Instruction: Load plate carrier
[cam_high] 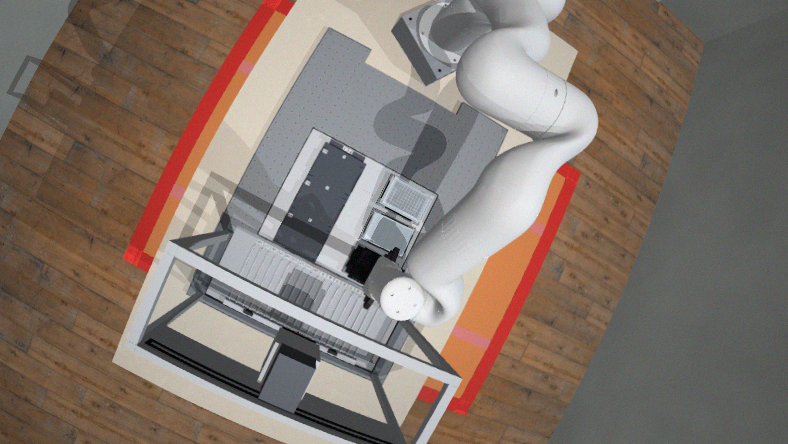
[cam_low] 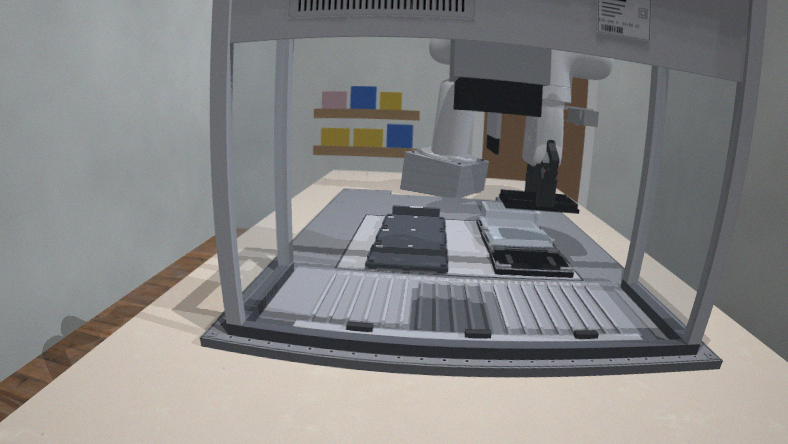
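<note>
Rails: nearest you, no carrier in them, on a beige table. Nest S3: just behind at right, bare. PC7: left of it on the apron, sites unfilled. Gripper: clamped wide on C15, held above the nest row. Step: fetching C15; next, you carry it left to site 3, A1 matched. Far wall: shelves of coloured boxes.

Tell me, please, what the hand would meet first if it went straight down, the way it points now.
The hand points down, shut on a black plate. Going straight down, that plate would probably meet the empty black nest nearest the rails first, though depth is hard to judge here.
</note>
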